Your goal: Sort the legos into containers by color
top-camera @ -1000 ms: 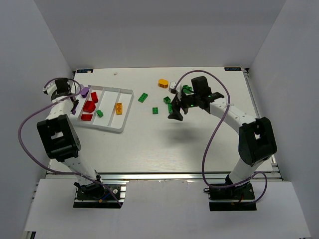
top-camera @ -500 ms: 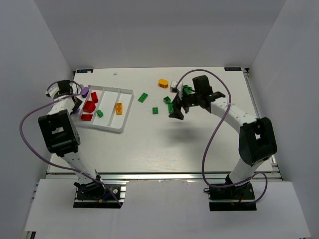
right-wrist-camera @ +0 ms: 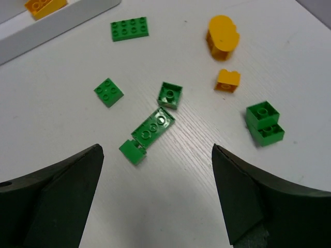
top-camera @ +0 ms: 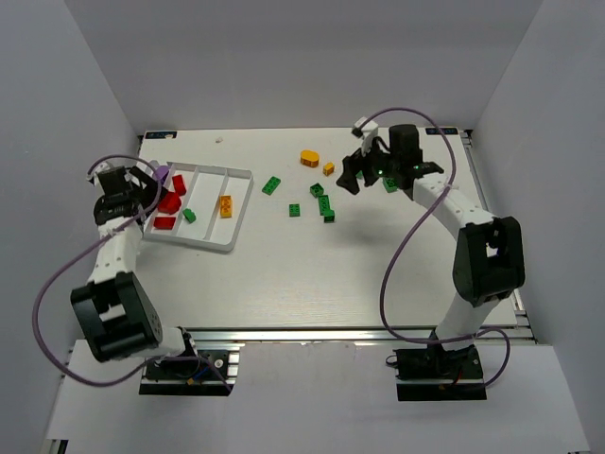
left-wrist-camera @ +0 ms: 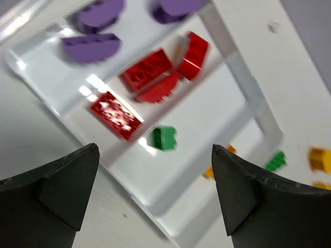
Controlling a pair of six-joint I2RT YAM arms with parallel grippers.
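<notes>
1. Broadly, the white tray [top-camera: 203,184] lies at the left of the table [top-camera: 284,274]. Its compartments hold purple bricks [left-wrist-camera: 92,47], red bricks [left-wrist-camera: 146,70], a green brick [left-wrist-camera: 164,138] and an orange brick [top-camera: 226,205], each colour apart.
2. The left gripper [left-wrist-camera: 155,155] hangs over that tray, jaws spread and empty, well apart from anything unsorted.
3. The right gripper [right-wrist-camera: 156,150], likewise spread and empty, hovers over the loose legos [top-camera: 321,200] right of centre, so it is the nearer arm.
4. An elongated green brick [right-wrist-camera: 152,126] lies just ahead of the midpoint between the right fingers.
5. Its long axis runs diagonally to the line between the fingertips. A small green brick [right-wrist-camera: 133,152] touches its near end, and an upturned green square [right-wrist-camera: 170,95] sits just beside its far end. The wrist probably needs turning so the fingers close across the narrow sides.
</notes>
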